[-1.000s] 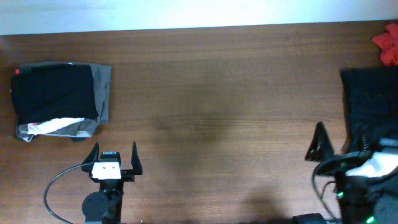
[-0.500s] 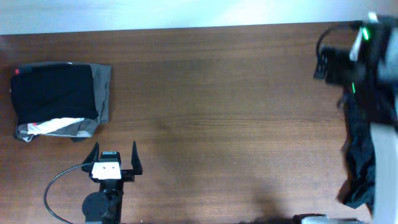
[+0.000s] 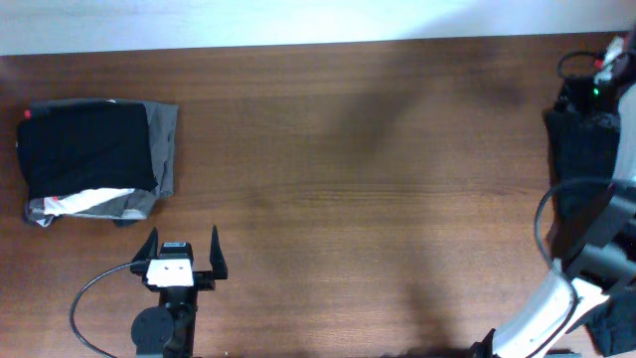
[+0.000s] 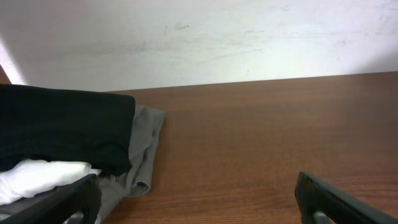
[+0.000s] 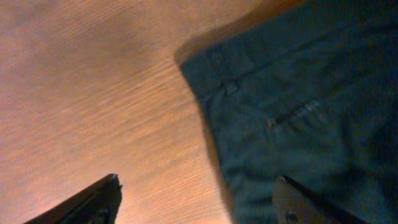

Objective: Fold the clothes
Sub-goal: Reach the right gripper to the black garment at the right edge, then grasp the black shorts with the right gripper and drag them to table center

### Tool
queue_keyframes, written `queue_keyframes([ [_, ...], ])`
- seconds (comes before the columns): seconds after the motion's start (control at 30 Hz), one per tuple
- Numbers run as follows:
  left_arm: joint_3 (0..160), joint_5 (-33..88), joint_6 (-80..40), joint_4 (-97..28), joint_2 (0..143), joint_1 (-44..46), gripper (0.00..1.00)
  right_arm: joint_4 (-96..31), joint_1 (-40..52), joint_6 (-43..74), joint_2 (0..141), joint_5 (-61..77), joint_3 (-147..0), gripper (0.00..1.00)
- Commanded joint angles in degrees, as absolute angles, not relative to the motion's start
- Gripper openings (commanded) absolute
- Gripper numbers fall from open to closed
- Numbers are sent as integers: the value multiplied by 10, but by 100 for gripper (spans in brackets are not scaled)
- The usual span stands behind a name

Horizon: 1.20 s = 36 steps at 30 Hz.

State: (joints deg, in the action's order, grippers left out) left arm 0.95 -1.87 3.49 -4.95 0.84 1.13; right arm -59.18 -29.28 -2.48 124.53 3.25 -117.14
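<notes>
A folded stack lies at the far left: a black garment (image 3: 87, 149) on top of a grey one with a white stripe (image 3: 94, 204). It also shows in the left wrist view (image 4: 62, 130). A loose dark garment (image 3: 581, 164) lies at the right edge; in the right wrist view (image 5: 305, 106) a belt loop and a pocket slit show on it. My left gripper (image 3: 184, 249) is open and empty, near of the stack (image 4: 199, 205). My right gripper (image 3: 574, 91) is open and empty above that garment's far left corner (image 5: 196, 199).
A bit of red-orange cloth (image 3: 624, 48) peeks out at the far right corner, mostly behind my right arm. A white wall (image 4: 199, 37) borders the table's far edge. Bare wood (image 3: 358, 199) spans the middle.
My right arm has swung from the near right to the far right and now hangs over the dark garment's far corner. The left arm and the folded stack have not moved.
</notes>
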Motion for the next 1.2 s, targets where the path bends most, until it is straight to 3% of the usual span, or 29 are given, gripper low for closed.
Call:
queue_keyframes([
  [0.0,6,-10,42,-48,4,13,99,-571,-311,-48,1293,118,-1183,80],
  [0.2,6,-10,42,-48,4,13,99,-521,-322,-58,1370,112,-1183,85],
  [0.47,6,-10,42,-48,4,13,99,-505,-322,-58,1400,112,-1182,82],
  [0.57,6,-10,42,-48,4,13,99,-505,-322,-58,1400,107,-1180,73],
  [0.67,6,-10,42,-48,4,13,99,-505,-322,-58,1400,105,-1173,55],
  [0.83,6,-10,42,-48,4,13,99,-500,-321,-58,1400,105,-1153,50],
  [1.03,6,-10,42,-48,4,13,99,-500,-308,-58,1400,97,-1137,18],
  [1.17,6,-10,42,-48,4,13,99,-504,-287,-58,1400,52,-1137,5],
])
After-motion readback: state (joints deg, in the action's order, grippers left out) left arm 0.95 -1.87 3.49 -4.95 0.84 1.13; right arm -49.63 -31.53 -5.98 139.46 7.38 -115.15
